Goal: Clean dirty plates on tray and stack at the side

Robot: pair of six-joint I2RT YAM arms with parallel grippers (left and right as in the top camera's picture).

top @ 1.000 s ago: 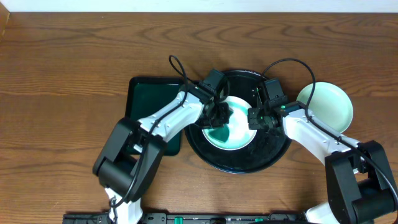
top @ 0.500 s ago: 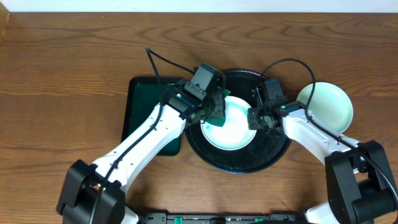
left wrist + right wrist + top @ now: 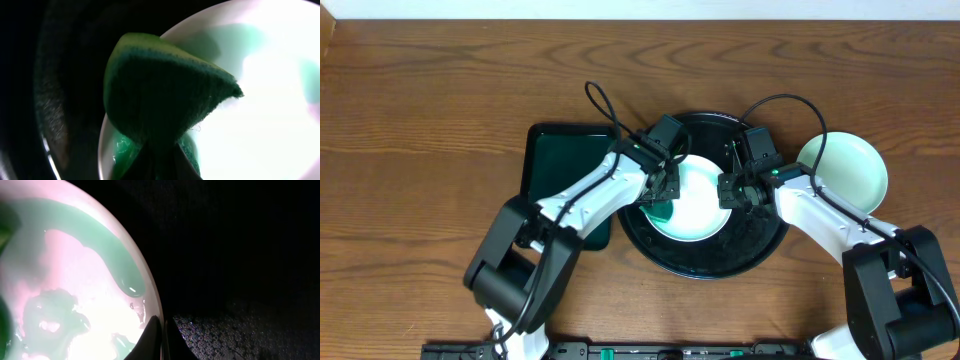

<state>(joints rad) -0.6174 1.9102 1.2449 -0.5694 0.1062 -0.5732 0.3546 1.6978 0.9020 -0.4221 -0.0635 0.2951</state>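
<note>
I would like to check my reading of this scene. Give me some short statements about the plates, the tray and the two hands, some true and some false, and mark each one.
1. The left hand holds a green sponge on the white plate. True.
2. The white plate lies on the bare table. False: it lies in the black tray.
3. A pale green plate lies on the table beside the tray, on the right arm's side. True.
4. The white plate is clean. False: green smears show on it.
5. The right hand hangs wide open above the plate. False: it is shut, low at the plate's rim.
</note>
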